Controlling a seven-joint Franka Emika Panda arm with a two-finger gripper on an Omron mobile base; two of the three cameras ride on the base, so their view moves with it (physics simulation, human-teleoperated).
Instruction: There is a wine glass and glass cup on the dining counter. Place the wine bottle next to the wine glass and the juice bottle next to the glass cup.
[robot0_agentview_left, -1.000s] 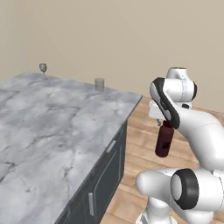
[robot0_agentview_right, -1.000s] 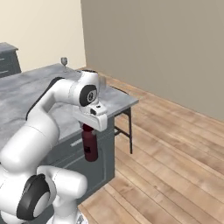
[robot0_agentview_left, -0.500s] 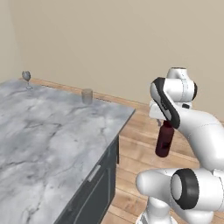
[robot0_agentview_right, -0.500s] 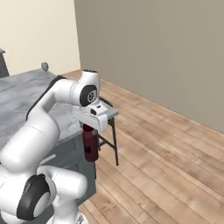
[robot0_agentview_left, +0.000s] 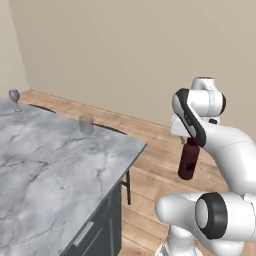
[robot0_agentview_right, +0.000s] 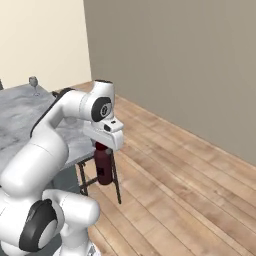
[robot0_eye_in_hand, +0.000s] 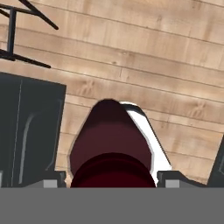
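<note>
Pincer (robot0_eye_in_hand: 112, 180) grips juice bottle (robot0_agentview_left: 188, 160); hand view shows floorboards (robot0_eye_in_hand: 175, 57).

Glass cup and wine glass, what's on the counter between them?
Nothing: in the left base view, bare marble runs from the glass cup to the wine glass.

Glossy white rounded arm (robot0_agentview_left: 227, 150) with black joint rings.
</note>
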